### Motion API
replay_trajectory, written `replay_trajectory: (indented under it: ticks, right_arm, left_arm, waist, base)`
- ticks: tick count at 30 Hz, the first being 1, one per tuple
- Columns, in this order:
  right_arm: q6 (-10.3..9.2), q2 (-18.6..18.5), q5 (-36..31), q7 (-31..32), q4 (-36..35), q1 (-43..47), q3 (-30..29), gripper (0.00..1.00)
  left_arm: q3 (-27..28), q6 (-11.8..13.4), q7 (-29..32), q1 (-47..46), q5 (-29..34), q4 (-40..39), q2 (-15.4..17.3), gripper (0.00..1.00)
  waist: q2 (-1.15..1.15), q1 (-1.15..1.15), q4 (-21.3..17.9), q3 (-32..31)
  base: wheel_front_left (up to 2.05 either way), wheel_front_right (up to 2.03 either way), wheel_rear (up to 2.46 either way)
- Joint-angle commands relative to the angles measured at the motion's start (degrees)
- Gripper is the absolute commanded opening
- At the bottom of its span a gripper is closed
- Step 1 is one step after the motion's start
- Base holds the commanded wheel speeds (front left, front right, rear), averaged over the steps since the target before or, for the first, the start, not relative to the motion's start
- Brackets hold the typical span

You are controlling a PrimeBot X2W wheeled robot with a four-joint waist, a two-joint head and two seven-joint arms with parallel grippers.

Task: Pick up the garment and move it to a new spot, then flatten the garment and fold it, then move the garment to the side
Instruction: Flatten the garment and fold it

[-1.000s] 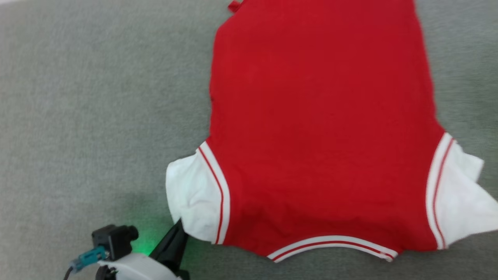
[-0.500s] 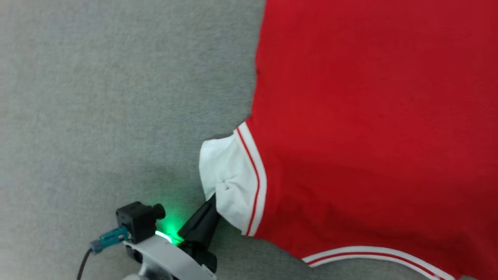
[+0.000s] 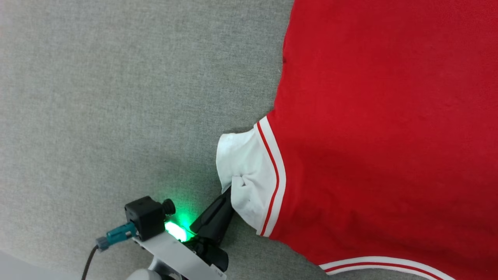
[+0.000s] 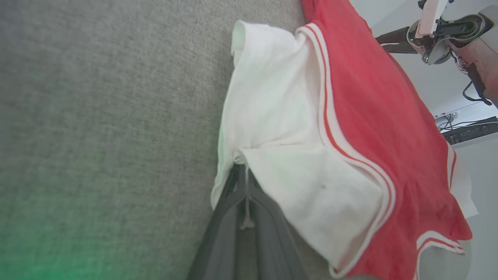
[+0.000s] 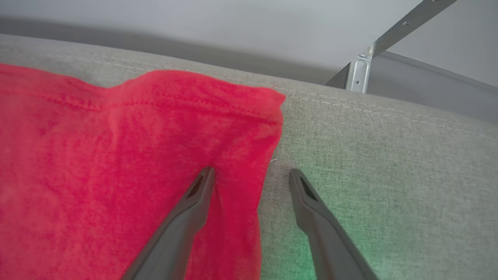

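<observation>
The garment (image 3: 389, 136) is a red jersey lying flat, plain side up, on a grey cloth surface (image 3: 116, 97). Its white sleeve (image 3: 249, 171) with red-striped trim points to my left. My left gripper (image 3: 230, 193) is shut on that sleeve's near edge, and the cloth puckers at the tips (image 4: 239, 165). At the garment's far red corner (image 5: 249, 112), my right gripper (image 5: 252, 174) is open. One of its fingers (image 5: 202, 186) rests on the red cloth and the other on the grey surface, with the garment's side edge between them.
The grey surface ends in a stitched seam (image 5: 389, 107) just past the red corner. Beyond it are a metal bracket (image 5: 360, 72) and a pale wall. The surface's near edge (image 3: 15, 264) shows at the lower left. The right arm (image 4: 439, 27) rises behind the garment.
The head camera has swung left, so the garment now sits further right in the picture. The white sleeve has bunched up more at my left fingertips.
</observation>
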Motion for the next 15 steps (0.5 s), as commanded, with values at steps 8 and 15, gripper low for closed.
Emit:
replay_trajectory:
  ticks: [8,15]
  right_arm:
    - [0.01,-0.8,3.0,-1.0,4.2,1.3,3.9,0.00]
    - [0.01,0.2,5.3,-4.1,6.1,1.9,4.7,0.00]
  left_arm:
    - [0.3,2.3,2.4,-0.6,-1.1,9.5,0.6,0.00]
    - [0.5,1.4,1.4,-2.3,-0.6,10.0,0.2,0.00]
  waist:
    - [0.00,0.00,-0.7,0.4]
    - [0.00,0.00,-1.4,-1.3]
  base:
    - [0.00,0.00,0.00]
    - [0.00,0.00,0.00]
